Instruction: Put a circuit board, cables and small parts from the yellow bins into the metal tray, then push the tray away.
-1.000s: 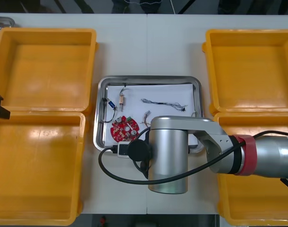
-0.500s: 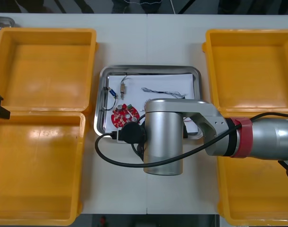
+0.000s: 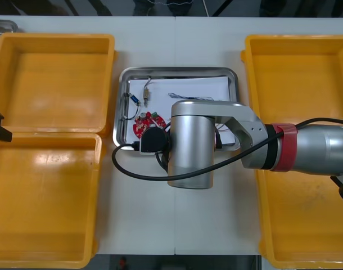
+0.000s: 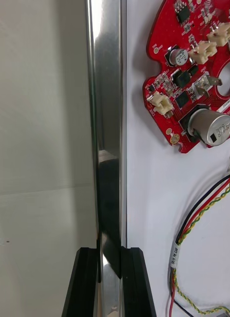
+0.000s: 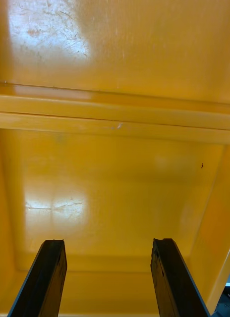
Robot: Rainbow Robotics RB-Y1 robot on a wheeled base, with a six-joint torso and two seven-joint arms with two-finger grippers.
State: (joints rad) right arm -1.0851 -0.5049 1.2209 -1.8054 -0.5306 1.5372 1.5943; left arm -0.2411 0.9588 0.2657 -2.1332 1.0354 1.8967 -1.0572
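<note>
Pinching what, the right gripper [image 4: 110, 257]?

The near rim of the metal tray [image 4: 107, 99]. Its black fingers [image 4: 87, 277] are clenched on that shiny lip, one on the table [image 4: 40, 124] side and one on the white-lined side.

And the load?

Inside the tray. The circuit board [image 4: 194, 74] lies just within the rim, and the red and yellow cable [image 4: 204, 213] is beside it, nearer the fingers. From above, the tray sits between the yellow bins [image 3: 53, 84], mostly level with the far pair, and a twisted cable [image 3: 185, 96] lies further in on the liner.

So loading looks finished, and this is the push?

I'd judge so. Drive straight away from the robot, low and slow, gripping firmly so the rim cannot twist. Mind the bin walls on both sides, and avoid jerks that could slide the board. Let go only once the tray has stopped.

The left gripper [image 5: 107, 247]?

Parked over one of the left yellow bins, fingers spread, holding nothing.
</note>
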